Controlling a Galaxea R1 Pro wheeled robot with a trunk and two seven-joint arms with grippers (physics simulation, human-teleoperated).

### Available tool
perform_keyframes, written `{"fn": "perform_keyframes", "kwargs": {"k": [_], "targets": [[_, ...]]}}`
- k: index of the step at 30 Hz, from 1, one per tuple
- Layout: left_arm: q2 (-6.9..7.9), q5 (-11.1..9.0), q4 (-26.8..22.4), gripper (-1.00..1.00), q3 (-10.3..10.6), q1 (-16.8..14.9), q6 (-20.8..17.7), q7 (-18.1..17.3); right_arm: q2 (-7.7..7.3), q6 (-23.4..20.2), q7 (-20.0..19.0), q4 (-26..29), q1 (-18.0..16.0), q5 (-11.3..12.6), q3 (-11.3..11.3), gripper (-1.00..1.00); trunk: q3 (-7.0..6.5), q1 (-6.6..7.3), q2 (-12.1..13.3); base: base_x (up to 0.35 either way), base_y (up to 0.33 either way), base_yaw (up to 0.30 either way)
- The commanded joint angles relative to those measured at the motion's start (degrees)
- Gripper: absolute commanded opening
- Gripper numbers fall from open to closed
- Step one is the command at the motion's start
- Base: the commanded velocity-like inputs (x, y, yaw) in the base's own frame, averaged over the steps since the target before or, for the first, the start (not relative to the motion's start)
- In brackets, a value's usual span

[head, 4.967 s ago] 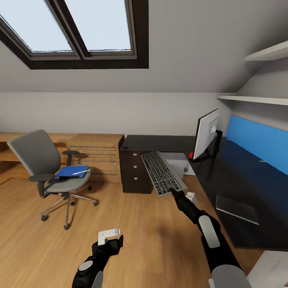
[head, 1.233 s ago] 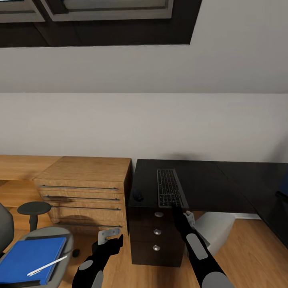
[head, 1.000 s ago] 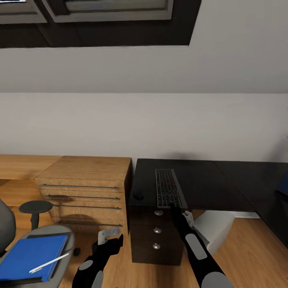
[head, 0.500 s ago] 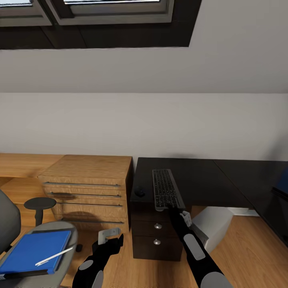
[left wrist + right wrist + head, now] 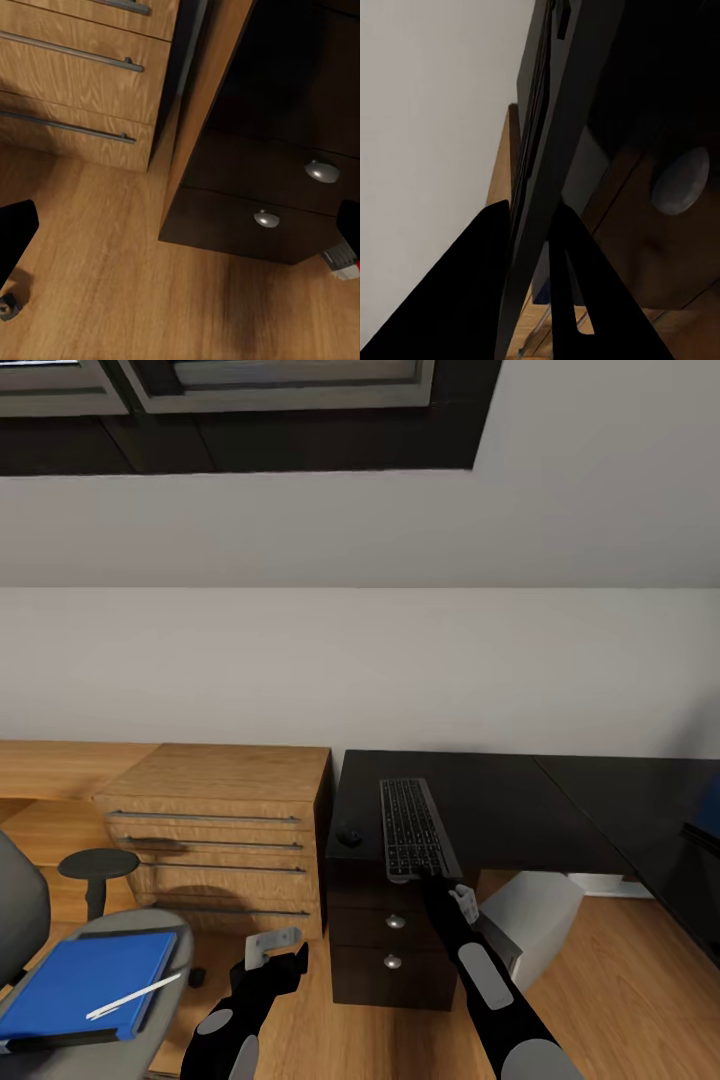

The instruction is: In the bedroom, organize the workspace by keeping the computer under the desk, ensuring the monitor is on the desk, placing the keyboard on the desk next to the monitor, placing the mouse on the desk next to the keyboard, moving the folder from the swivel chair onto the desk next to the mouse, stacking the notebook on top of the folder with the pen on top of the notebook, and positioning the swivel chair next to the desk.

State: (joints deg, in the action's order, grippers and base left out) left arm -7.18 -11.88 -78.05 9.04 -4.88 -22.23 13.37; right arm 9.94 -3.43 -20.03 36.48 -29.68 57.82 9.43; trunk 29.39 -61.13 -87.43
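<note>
Here, flat grey-keyed keyboard (image 5: 413,841) in right claw (image 5: 433,876) over glossy black desk (image 5: 520,815).

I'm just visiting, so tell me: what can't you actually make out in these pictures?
- Swivel chair: head view, cut off by the picture's left and bottom edges.
- Computer: head view, partly hidden under the desk.
- Keyboard: keys too small to read; near end covered by the right end effector.
- Left end effector: fingertips too small to judge.
</note>
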Motion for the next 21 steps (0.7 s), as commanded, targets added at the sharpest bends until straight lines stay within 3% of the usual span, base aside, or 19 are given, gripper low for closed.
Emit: {"fn": "perform_keyframes", "kwargs": {"k": [1, 14, 15, 21], "targets": [[0.03, -0.60, -0.08, 1.00, 0.10, -0.04, -0.19, 0.51, 0.06, -0.36, 0.34, -1.14, -0.03, 0.19, 0.32, -1.00, 0.07, -0.01, -0.04, 0.000, 0.000, 0.000], [0.14, -0.60, -0.01, 1.00, 0.11, -0.04, -0.39, 0.34, 0.06, -0.35, 0.50, -1.14, -0.03, 0.19, 0.32, -1.00, 0.07, -0.01, -0.04, 0.000, 0.000, 0.000], [0.14, -0.60, 0.00, 1.00, 0.10, -0.04, -0.41, 0.34, 0.06, -0.35, 0.55, -1.14, -0.03, 0.19, 0.32, 1.00, 0.07, -0.01, -0.04, 0.000, 0.000, 0.000], [0.15, -0.60, 0.01, 1.00, 0.12, -0.04, -0.44, 0.34, 0.06, -0.35, 0.60, -1.14, -0.03, 0.19, 0.32, 1.00, 0.07, -0.01, -0.04, 0.000, 0.000, 0.000]]}}
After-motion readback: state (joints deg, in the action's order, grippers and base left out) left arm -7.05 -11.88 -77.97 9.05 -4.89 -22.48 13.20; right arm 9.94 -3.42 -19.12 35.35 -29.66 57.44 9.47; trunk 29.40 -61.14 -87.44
